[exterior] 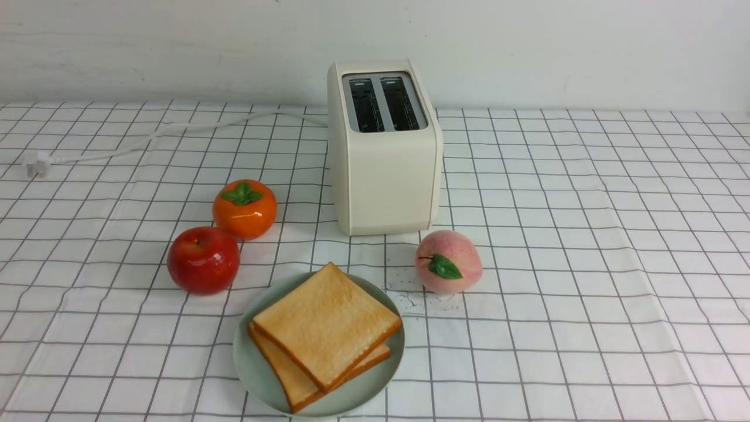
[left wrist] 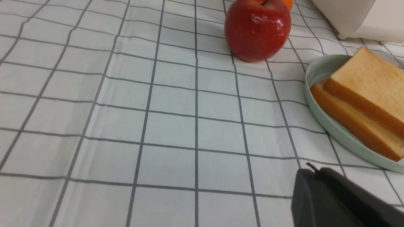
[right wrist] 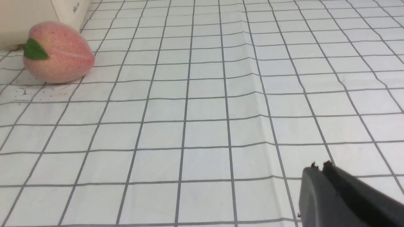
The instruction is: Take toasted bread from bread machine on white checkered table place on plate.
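Right wrist: bread machine (right wrist: 68, 9) lettering unreadable

Small mark on the bread machine (right wrist: 68, 9) is unreadable

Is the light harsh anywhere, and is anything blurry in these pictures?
Front view: soft, even light, only faint shadows beside the toaster and fruit. Left wrist view: a bright glare streak on the red apple, and the dark left claw is blurred up close. Right wrist view: evenly lit, right claw equally soft.
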You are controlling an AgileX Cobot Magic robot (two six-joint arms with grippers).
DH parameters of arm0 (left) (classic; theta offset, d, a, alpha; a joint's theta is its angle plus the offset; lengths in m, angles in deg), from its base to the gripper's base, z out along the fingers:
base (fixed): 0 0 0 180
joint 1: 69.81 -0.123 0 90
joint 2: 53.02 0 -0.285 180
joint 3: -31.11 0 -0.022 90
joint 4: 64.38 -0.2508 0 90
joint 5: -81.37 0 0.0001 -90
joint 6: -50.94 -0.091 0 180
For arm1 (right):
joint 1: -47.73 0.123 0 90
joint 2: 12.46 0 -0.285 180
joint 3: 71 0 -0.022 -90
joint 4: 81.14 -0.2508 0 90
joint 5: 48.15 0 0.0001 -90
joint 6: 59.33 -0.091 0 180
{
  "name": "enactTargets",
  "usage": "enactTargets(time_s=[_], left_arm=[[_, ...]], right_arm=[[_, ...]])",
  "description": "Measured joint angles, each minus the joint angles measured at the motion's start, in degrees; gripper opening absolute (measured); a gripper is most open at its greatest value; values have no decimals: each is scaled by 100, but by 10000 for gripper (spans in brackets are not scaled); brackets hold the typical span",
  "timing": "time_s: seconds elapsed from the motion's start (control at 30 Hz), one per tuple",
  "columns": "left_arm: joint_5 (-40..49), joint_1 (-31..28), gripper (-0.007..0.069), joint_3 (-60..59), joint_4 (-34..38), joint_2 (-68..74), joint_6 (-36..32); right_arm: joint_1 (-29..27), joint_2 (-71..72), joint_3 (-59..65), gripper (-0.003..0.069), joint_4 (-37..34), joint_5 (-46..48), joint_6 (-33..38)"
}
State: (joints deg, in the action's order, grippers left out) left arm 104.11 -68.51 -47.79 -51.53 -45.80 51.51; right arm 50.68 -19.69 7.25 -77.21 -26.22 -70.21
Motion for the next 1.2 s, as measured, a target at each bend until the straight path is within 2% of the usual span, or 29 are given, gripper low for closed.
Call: enactTargets(time_s=[1.2], left_arm=[[0, 0, -1, 0, -1, 0, -5]], right_arm=[[0, 0, 0, 64, 0, 0, 0]])
